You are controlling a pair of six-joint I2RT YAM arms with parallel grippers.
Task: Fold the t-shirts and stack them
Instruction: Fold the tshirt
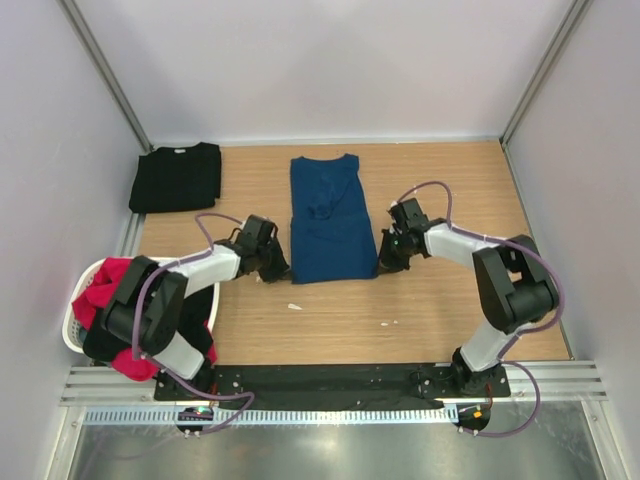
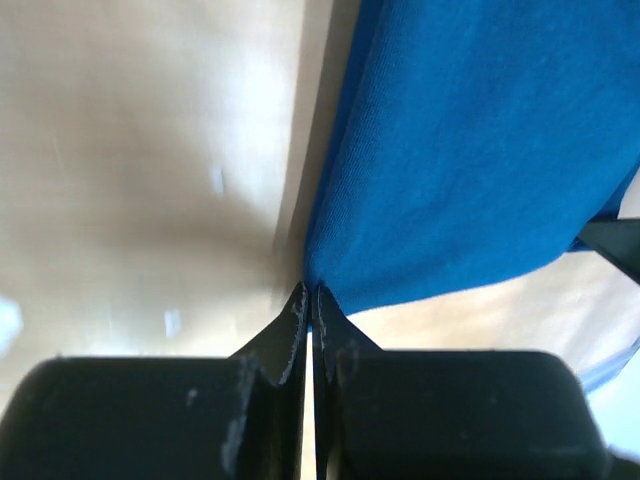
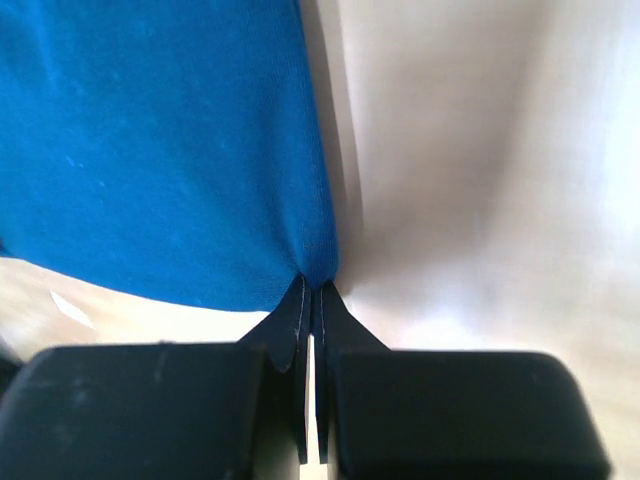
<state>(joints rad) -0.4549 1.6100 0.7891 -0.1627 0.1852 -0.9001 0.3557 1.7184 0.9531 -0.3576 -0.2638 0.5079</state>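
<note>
The blue t-shirt [image 1: 333, 230] lay at the middle of the table [image 1: 450, 190], folded lengthwise into a long, narrow rectangle with its collar end at the far side and a loose crease near the neck. Both near corners were pinched to a tight point. The black t-shirt [image 1: 177, 177] sat folded into a neat, flat square at the far left corner. A red t-shirt [image 1: 108, 285] and another black one [image 1: 98, 342] were crumpled together in the white basket [image 1: 70, 335] at the left edge.

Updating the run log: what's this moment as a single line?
left jaws: shut on blue t-shirt near-left corner | right jaws: shut on its near-right corner | black t-shirt: folded, far left
</note>
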